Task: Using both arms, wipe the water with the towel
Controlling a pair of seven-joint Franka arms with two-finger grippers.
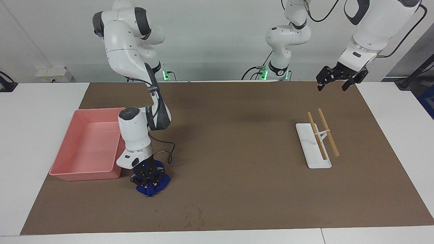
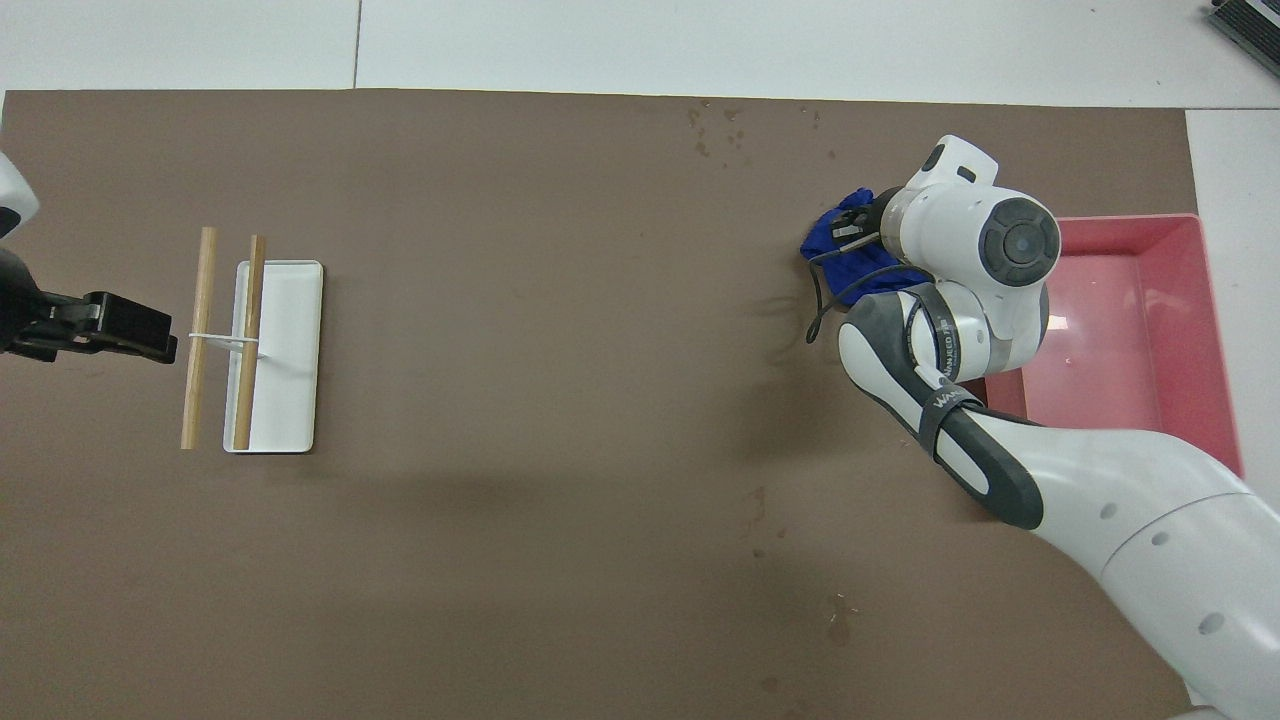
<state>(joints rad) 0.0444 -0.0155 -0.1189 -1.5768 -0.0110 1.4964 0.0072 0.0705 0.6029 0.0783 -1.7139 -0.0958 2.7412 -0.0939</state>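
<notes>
Beside the pink tray (image 1: 84, 144), toward the right arm's end of the brown mat (image 1: 237, 189) and far from the robots, the right gripper (image 1: 148, 180) is pressing down with fingers clamped on the blue towel (image 1: 159, 184). The left gripper (image 1: 335, 79) is hanging spread open over the mat's edge at the left arm's end, waiting.

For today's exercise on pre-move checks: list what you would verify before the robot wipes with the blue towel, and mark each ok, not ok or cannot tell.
1. Right gripper shut on the towel: ok.
2. Towel down on the brown mat, beside the pink tray: ok.
3. Water streak located on the mat: cannot tell.
4. Left gripper open, waiting above the mat's edge: ok.
5. White stand with its wooden sticks away from the towel: ok.
</notes>
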